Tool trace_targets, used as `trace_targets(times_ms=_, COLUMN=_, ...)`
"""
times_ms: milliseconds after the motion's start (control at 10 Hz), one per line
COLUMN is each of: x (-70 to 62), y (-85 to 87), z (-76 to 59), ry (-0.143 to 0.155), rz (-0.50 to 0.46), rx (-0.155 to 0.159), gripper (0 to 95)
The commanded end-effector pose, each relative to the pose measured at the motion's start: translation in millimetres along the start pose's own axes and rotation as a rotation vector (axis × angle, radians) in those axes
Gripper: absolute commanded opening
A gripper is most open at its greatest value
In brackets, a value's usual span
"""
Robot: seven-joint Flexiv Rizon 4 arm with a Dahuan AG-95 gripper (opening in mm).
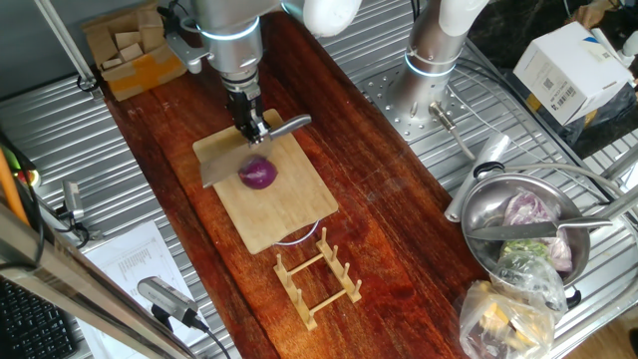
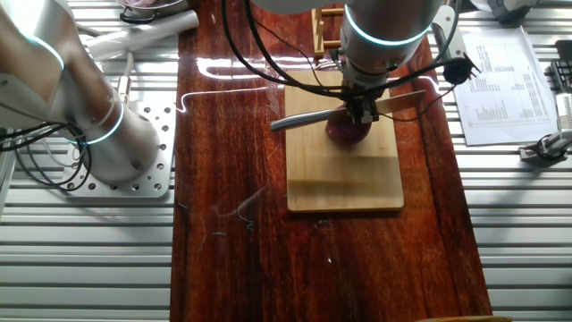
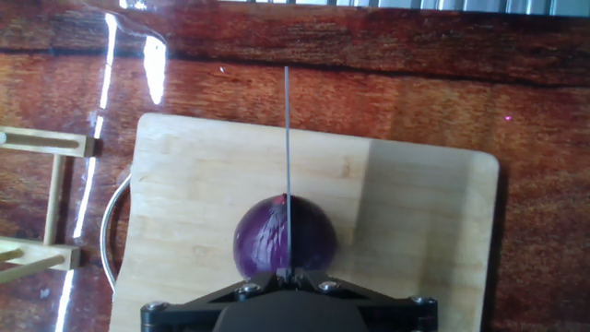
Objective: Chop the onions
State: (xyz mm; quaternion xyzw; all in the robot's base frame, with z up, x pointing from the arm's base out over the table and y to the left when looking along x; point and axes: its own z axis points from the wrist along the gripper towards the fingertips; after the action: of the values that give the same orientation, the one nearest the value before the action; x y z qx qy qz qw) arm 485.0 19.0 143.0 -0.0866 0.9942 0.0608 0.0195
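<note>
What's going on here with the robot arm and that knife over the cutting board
The arm's gripper is shut on the top of a knife's blade near the handle, with the blade lined up over the middle of a small red onion. The onion sits on a bamboo cutting board on the dark wooden tabletop. It looks whole; the hand view cannot show whether the edge has entered the skin.
</note>
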Motion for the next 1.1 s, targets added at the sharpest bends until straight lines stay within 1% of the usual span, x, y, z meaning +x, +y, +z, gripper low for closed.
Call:
trace_targets(times_ms=100, x=-1.7, y=-0.9, z=0.6, ry=0.007, rz=0.015, rx=0.011, gripper=0.0)
trace_targets(times_ms=200, x=-4.1, y=-1.3, z=0.1, ry=0.015, rz=0.035, rx=0.017, gripper=0.0)
trace_targets(times_ms=300, x=-5.9, y=-1.5, z=1.5, ry=0.020, rz=0.057, rx=0.016, gripper=0.0)
trace_targets(times_ms=400, x=-7.8, y=-1.3, z=3.5, ry=0.027, rz=0.064, rx=0.022, gripper=0.0)
trace_targets(times_ms=500, x=-10.0, y=-1.5, z=2.3, ry=0.033, rz=0.066, rx=0.021, gripper=0.0)
trace_targets(times_ms=700, x=-17.3, y=-2.0, z=1.2, ry=0.037, rz=0.079, rx=0.014, gripper=0.0)
trace_targets(times_ms=800, x=-19.5, y=-1.3, z=2.7, ry=0.035, rz=0.084, rx=0.015, gripper=0.0)
trace_targets(times_ms=1000, x=-26.9, y=3.0, z=11.2, ry=0.040, rz=0.091, rx=0.023, gripper=0.0)
trace_targets(times_ms=1100, x=-27.9, y=3.7, z=11.7, ry=0.037, rz=0.084, rx=0.023, gripper=0.0)
